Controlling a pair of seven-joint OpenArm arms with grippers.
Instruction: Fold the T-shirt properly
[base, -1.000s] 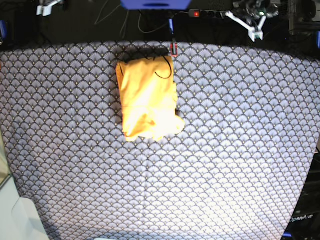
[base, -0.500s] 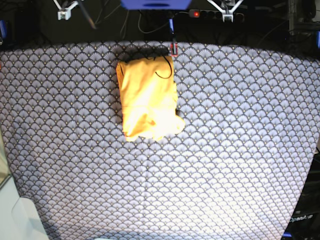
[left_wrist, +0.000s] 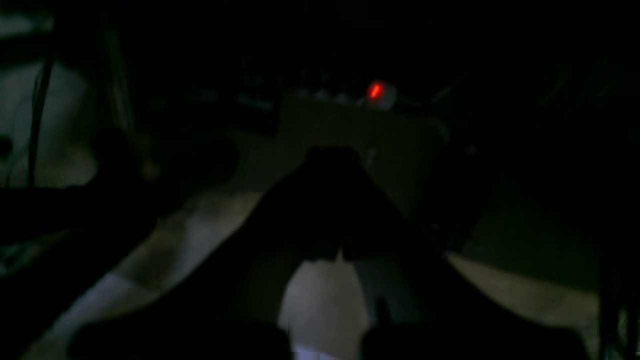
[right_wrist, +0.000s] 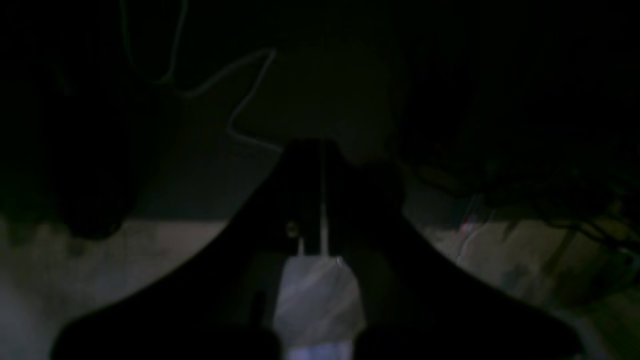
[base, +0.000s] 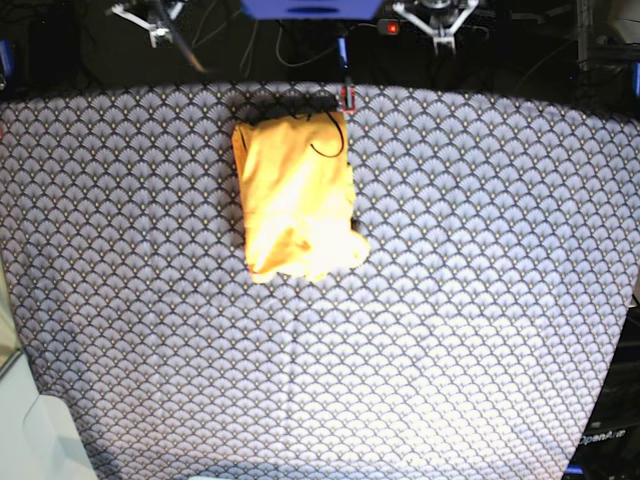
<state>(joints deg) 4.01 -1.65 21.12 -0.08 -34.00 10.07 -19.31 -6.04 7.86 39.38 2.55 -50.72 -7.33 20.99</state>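
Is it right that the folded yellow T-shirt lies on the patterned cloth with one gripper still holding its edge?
Not quite. The T-shirt does lie folded on the tablecloth, but the base view shows nothing holding it.

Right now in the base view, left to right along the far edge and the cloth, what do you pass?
Right pincer → T-shirt → red light → left pincer, only the T-shirt on the tablecloth.

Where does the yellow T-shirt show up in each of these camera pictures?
Base: the T-shirt lies folded, upper middle of the tablecloth.
Left wrist: not in it; too dark.
Right wrist: not in it either.
Shared landmark: the red light, also glowing in the left wrist view.
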